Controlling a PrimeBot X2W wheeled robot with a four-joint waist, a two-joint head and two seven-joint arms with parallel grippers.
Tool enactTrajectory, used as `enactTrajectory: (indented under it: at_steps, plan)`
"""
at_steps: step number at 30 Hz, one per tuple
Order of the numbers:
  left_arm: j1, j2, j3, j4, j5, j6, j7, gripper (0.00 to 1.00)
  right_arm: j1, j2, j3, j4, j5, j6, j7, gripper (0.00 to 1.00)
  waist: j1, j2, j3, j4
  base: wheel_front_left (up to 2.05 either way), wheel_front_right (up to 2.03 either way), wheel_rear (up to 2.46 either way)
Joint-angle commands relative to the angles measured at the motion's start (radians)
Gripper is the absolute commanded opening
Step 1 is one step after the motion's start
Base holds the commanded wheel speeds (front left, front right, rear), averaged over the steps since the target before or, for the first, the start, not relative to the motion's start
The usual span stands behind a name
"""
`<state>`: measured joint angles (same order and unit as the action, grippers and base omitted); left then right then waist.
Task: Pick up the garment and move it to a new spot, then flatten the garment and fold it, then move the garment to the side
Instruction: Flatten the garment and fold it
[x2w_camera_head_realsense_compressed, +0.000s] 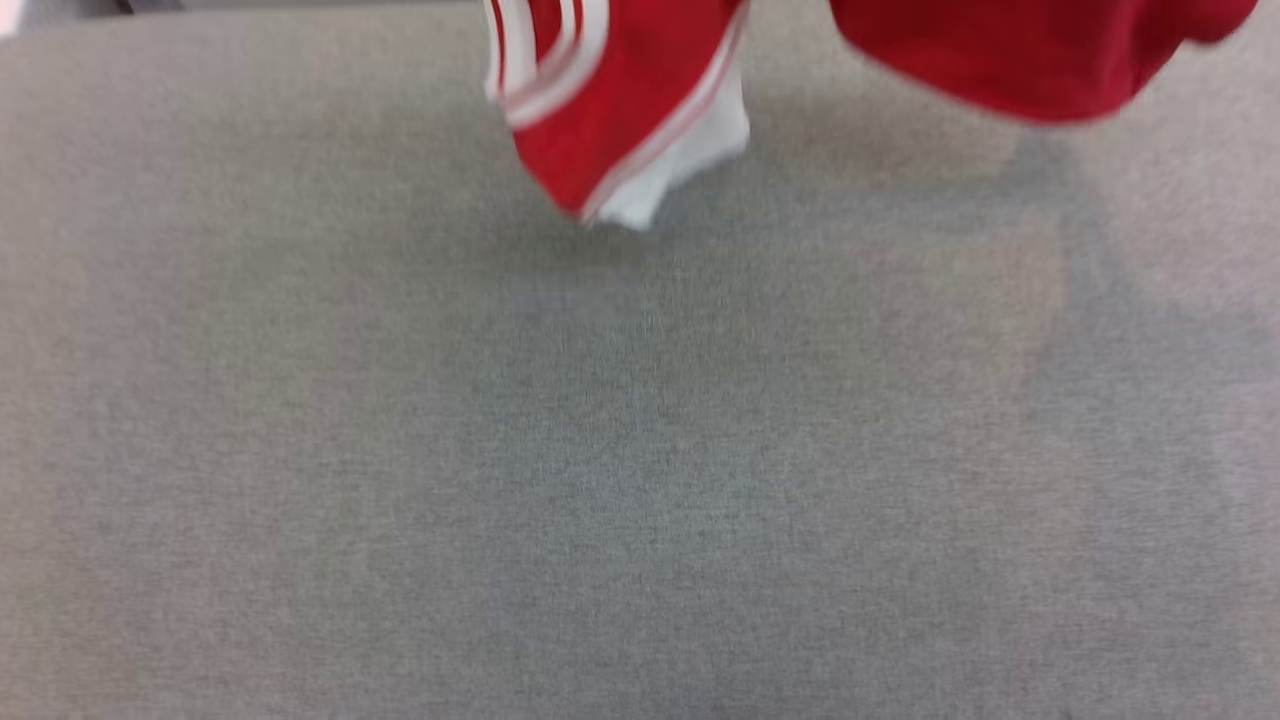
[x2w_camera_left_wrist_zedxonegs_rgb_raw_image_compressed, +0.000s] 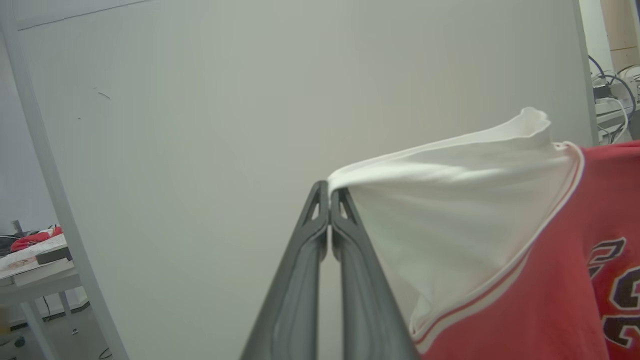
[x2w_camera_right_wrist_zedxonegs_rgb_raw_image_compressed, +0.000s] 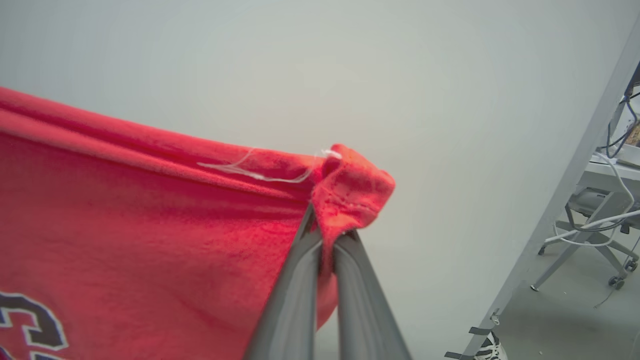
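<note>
1. Hanging over the far side of the counter (x2w_camera_head_realsense_compressed: 400, 450), the garment (x2w_camera_head_realsense_compressed: 620, 110) shows in the head view as two blurred lobes. One is a red-and-white sleeve end with striped trim; the other is a plain red mass further toward the counter's right side.
2. The sleeve end dips lowest, and a soft shadow lies on the counter directly under it. I cannot tell whether the tip touches the counter's grey cloth.
3. Left gripper (x2w_camera_left_wrist_zedxonegs_rgb_raw_image_compressed: 330, 191): jaws clenched together, grasping the edge of the white sleeve (x2w_camera_left_wrist_zedxonegs_rgb_raw_image_compressed: 450, 200) at the very tips. The sleeve stretches taut from the tips to the red body, with striped trim along the seam.
4. Black-and-white lettering (x2w_camera_left_wrist_zedxonegs_rgb_raw_image_compressed: 617, 290) sits on the red chest, partly cut off at the edge of the left wrist view.
5. Right gripper (x2w_camera_right_wrist_zedxonegs_rgb_raw_image_compressed: 327, 240): jaws clenched on a red hem corner (x2w_camera_right_wrist_zedxonegs_rgb_raw_image_compressed: 352, 192). The corner bunches up and folds over the fingertips.
6. A loose white thread (x2w_camera_right_wrist_zedxonegs_rgb_raw_image_compressed: 260, 172) trails along the hem beside that corner. Red cloth runs tight away from the grip, with more lettering low on it.
7. Both grips are raised above the counter, so the garment's upper edge is lifted clear of it.
8. A pale wall panel (x2w_camera_left_wrist_zedxonegs_rgb_raw_image_compressed: 200, 125) stands behind both grippers. Cables (x2w_camera_left_wrist_zedxonegs_rgb_raw_image_compressed: 620, 107) and a wheeled chair (x2w_camera_right_wrist_zedxonegs_rgb_raw_image_compressed: 560, 260) sit well away from the counter.
</note>
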<state>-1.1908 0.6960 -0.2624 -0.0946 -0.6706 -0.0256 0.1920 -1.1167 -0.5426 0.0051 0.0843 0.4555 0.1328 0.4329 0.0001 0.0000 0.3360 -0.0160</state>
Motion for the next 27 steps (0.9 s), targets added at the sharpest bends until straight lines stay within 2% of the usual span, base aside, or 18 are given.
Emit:
enactTrajectory:
  at_steps: [1,8,15,22,27]
  plan:
    - [-0.079,-0.006,0.002,0.042,0.021,-0.010,-0.014,0.00,-0.050,0.000,0.005,0.038,-0.022,-0.002,-0.019,0.00,-0.0001,0.0000,0.161,0.001,0.00,0.00,0.00]
    - [-0.452,-0.088,-0.063,0.342,0.130,-0.061,-0.117,0.00,-0.343,0.075,0.035,0.276,-0.105,-0.002,-0.118,0.00,-0.0001,0.0000,0.296,-0.001,0.00,0.00,0.00]
    - [-0.668,-0.174,-0.103,0.647,0.215,-0.065,-0.295,0.00,-0.538,0.153,0.040,0.513,-0.195,-0.002,-0.245,0.00,-0.0001,0.0000,0.366,-0.003,0.00,0.00,0.00]
    - [-0.781,-0.222,-0.112,0.816,0.239,-0.074,-0.425,0.00,-0.635,0.206,0.018,0.662,-0.256,-0.002,-0.406,0.00,-0.0001,0.0000,0.398,0.000,0.00,0.00,0.00]
    - [-0.718,-0.252,-0.149,0.858,0.234,-0.094,-0.449,0.00,-0.607,0.226,0.051,0.754,-0.265,-0.002,-0.477,0.00,-0.0001,0.0000,0.391,0.017,0.00,0.00,0.00]
